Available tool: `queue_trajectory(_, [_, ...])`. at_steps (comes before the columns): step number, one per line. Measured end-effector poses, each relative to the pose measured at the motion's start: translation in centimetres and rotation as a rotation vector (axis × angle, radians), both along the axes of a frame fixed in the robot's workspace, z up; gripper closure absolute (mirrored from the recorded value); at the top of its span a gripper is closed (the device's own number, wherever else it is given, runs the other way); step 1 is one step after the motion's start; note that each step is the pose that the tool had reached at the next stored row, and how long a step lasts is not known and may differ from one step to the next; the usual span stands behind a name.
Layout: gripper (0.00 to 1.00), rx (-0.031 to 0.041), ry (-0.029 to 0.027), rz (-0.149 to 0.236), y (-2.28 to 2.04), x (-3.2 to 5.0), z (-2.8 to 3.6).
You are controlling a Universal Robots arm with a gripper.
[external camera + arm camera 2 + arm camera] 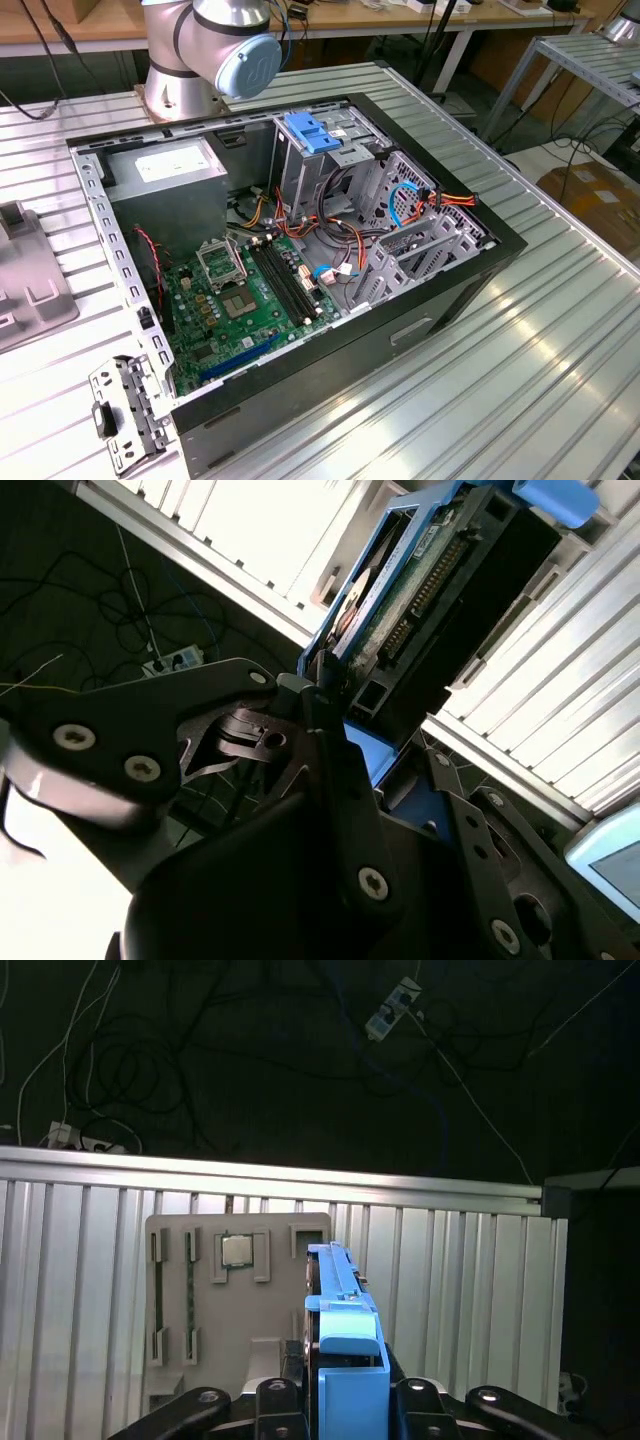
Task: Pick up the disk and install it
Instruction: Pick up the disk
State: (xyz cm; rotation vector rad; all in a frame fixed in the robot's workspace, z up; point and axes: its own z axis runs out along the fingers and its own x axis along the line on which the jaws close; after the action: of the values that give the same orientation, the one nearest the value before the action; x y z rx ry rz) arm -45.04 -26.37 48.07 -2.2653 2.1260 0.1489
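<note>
Just one disk (420, 590) (between two fingers (328, 742))

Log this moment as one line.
gripper: shut on disk | beyond it: grey parts tray on ribbed table | install: not yet done

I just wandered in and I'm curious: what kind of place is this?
Probably a robotics lab or test workshop: a robot arm stands on a ribbed metal table beside an opened computer case, with wooden workbenches behind and loose cables on the floor.
</note>
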Motion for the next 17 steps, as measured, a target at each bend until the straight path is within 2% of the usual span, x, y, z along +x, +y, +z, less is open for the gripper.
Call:
queue_trajectory(11, [0.63, 0.0000, 0.0001, 0.000, 0.00, 0.00, 1.60])
queue_trajectory(15, [0.63, -0.0001, 0.0001, 0.000, 0.00, 0.00, 2.36])
queue_trajectory(17, [0.63, 0.0000, 0.0000, 0.000, 0.00, 0.00, 2.36])
